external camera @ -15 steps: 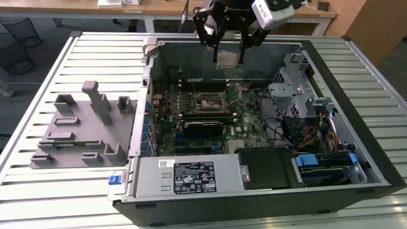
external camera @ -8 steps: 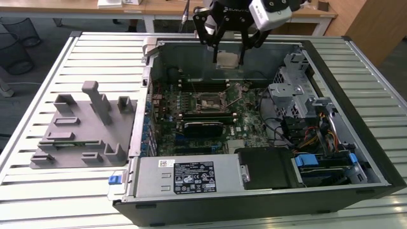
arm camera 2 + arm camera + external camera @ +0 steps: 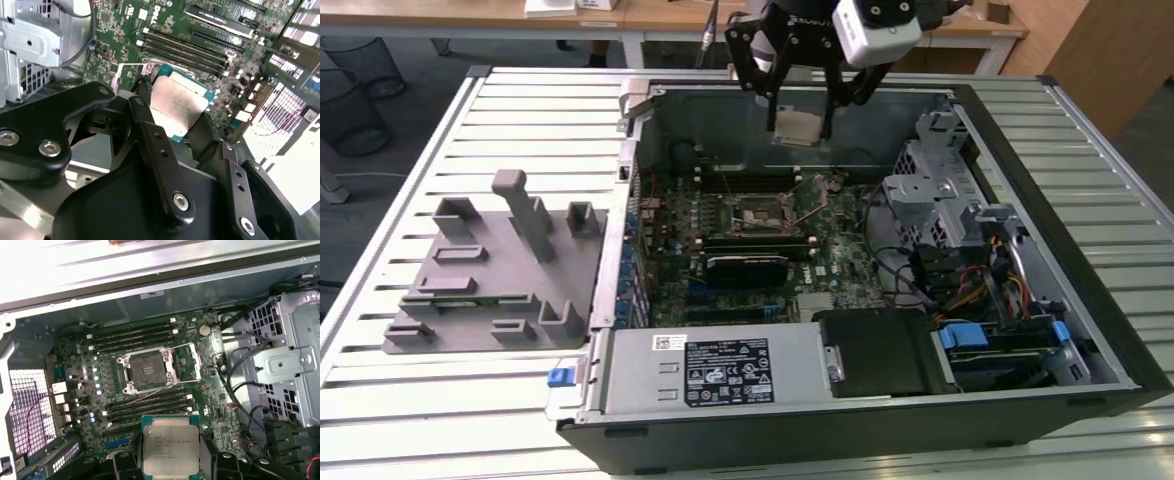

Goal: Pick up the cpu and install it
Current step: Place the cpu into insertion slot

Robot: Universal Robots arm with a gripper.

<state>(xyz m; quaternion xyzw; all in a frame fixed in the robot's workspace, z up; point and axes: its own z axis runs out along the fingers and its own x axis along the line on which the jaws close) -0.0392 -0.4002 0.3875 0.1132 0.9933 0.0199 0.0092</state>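
The cpu point(image 3: 801, 126), a flat square chip with a silver-grey top, hangs in the air over the back part of the open computer case. My gripper point(image 3: 802, 118) is shut on it, one black finger on each side. In both wrist views the cpu point(image 3: 170, 445) point(image 3: 178, 101) sits between the fingers point(image 3: 126, 462) point(image 3: 146, 112). The open socket point(image 3: 761, 216) point(image 3: 147, 371) with its raised metal frame lies on the green motherboard below, some way from the chip and apart from it.
A grey plastic tray point(image 3: 480, 300) with upright blocks lies on the slatted table at the exterior view's left. Inside the case stand a metal drive cage point(image 3: 941, 185), a power supply point(image 3: 714, 368), cables point(image 3: 961, 280) and memory slots point(image 3: 145, 335) around the socket.
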